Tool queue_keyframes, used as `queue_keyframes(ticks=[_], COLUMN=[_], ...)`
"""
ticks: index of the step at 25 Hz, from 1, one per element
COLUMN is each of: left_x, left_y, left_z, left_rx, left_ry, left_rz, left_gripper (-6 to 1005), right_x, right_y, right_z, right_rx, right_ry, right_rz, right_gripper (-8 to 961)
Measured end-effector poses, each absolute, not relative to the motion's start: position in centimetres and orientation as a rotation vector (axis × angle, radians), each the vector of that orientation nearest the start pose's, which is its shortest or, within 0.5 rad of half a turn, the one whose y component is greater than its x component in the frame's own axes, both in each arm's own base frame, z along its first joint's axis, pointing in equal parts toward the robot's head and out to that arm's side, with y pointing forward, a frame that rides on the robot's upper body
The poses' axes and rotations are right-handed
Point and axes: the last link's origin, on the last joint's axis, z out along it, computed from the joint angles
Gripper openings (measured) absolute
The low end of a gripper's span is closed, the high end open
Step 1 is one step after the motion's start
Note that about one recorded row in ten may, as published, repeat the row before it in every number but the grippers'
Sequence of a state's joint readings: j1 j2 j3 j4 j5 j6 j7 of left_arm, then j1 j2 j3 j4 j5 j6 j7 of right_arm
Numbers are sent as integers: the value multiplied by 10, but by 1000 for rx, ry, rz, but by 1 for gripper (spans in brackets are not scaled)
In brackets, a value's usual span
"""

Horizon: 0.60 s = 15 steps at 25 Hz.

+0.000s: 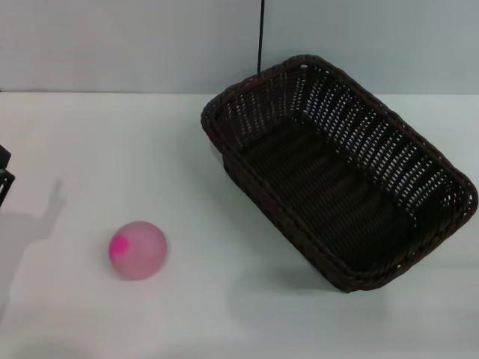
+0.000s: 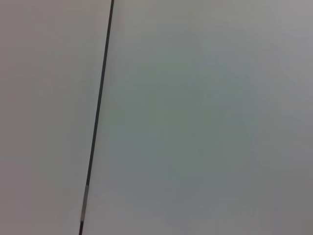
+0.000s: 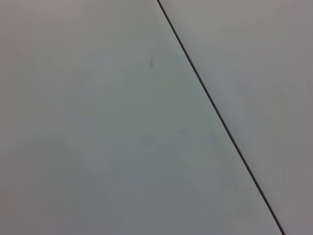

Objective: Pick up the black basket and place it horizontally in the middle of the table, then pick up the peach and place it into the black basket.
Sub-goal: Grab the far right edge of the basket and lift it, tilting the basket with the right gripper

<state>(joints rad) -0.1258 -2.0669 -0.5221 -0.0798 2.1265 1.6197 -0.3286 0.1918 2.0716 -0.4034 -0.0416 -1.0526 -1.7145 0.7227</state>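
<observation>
The black basket (image 1: 374,142) is a large dark woven basket that stands empty on the right half of the white table (image 1: 150,149), set at a diagonal from back centre to front right. The peach (image 1: 138,250) is a pale pink ball with a magenta blotch. It lies on the table at the front left, well apart from the basket. A dark part of my left gripper (image 1: 4,176) shows at the far left edge of the head view, above the table and away from both things. My right gripper is out of view.
A grey wall with a thin dark vertical seam (image 1: 261,34) stands behind the table. Both wrist views show only this plain wall and its seam (image 2: 98,117) (image 3: 220,117). The left arm's shadow (image 1: 30,224) falls on the table.
</observation>
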Motion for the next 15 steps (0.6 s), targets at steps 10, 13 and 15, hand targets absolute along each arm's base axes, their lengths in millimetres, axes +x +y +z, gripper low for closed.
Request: queue_keyframes(ticks=[10, 13, 15], left_x=[-369, -370, -371], left_y=[200, 200, 201], left_z=[11, 12, 12], left_rx=[-1517, -1516, -1516], left_ry=[-542, -541, -540], left_rz=[-860, -856, -853], left_gripper=[788, 786, 784], right_x=[360, 360, 360], right_y=[224, 226, 229], right_z=[56, 66, 79], right_rx=[-1442, -1497, -1571], right_ry=[614, 606, 613], right_rz=[1215, 1227, 1229], right_gripper=[547, 547, 547])
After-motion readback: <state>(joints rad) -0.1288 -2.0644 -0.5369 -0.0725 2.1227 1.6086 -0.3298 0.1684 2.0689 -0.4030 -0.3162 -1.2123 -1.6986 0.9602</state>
